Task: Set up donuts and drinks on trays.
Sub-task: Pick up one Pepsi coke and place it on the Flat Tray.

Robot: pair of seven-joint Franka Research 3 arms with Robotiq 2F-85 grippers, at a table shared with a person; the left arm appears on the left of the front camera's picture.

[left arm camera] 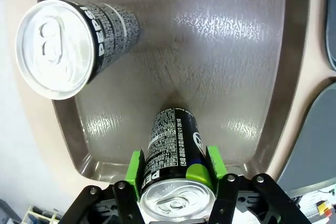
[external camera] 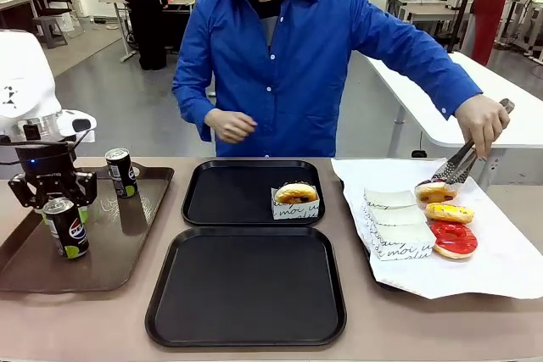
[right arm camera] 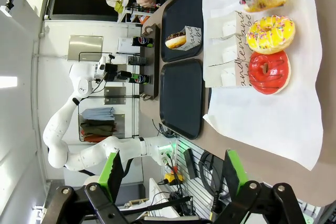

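My left tool (left arm camera: 175,165) is clamping a soda can (left arm camera: 173,140) on the brown tray (left arm camera: 226,51); two more cans are standing nearby. My right tool (right arm camera: 173,174) is hanging wide open.

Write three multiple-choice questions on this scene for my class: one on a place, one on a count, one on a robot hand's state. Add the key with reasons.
1. Where is the boxed donut? A) far black tray B) near black tray C) white paper
2. How many cans stand on the brown tray? A) one B) three C) four
3. The robot's left hand is: A) open over a donut B) shut on a can C) shut on tongs
Key: 1 A, it sits in that tray's near right corner. 2 B, one held, two standing free. 3 B, its green pads clamp the can.
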